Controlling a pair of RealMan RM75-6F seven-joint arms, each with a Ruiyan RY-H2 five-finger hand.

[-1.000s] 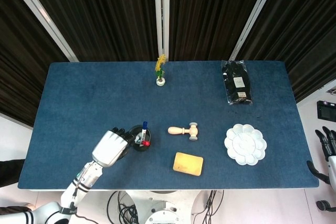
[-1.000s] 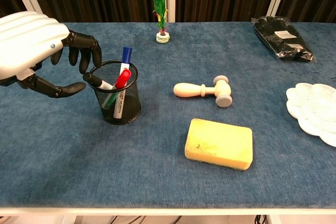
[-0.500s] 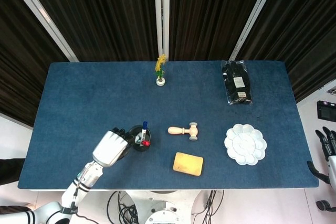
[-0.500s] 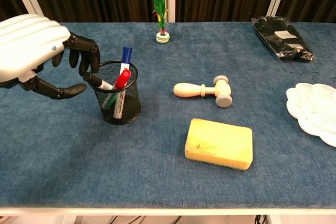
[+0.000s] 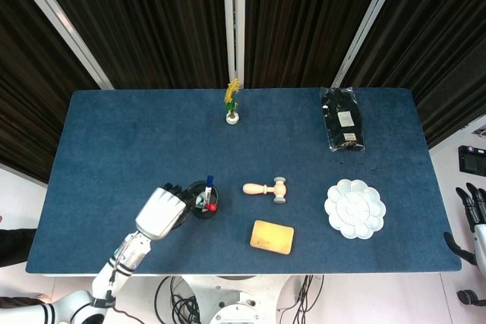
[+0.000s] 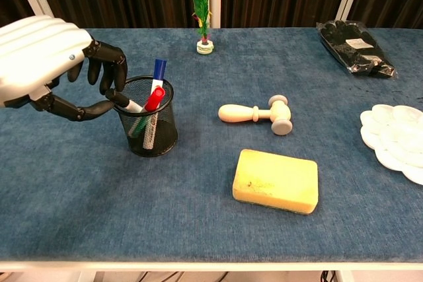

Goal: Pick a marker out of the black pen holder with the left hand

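Head view, looking down from above. A dark blue tabletop (image 5: 114, 134) fills the middle of the picture, with black curtains behind it. Near the front left, the black pen holder (image 5: 203, 199) stands upright with markers poking out of it. The left hand (image 5: 162, 213), white-backed with dark fingers, sits just beside the holder on its left, fingers reaching to the rim. From this height it is too small to tell whether it grips anything. To the right of the holder lies a small wooden mallet (image 5: 267, 188); nearer the front edge, a yellow sponge (image 5: 272, 237). Further right is a white paint palette (image 5: 355, 209). A small vase with a yellow flower (image 5: 232, 103) stands near the far edge, and a black packet (image 5: 343, 120) lies at the far right. The right hand (image 5: 475, 209) hangs off the table's right edge, only partly seen, but open and empty.

Chest view, from table height. The left hand (image 6: 49, 61) hovers at the left of the mesh pen holder (image 6: 147, 125). Its fingers curl over the rim and its thumb reaches in from below, both closing around the tip of the black-capped marker (image 6: 126, 103), which leans toward the hand. A blue-capped marker (image 6: 158, 72) and a red-capped marker (image 6: 153, 99) stay in the holder. The mallet (image 6: 256, 114) and sponge (image 6: 275, 180) lie to the right.
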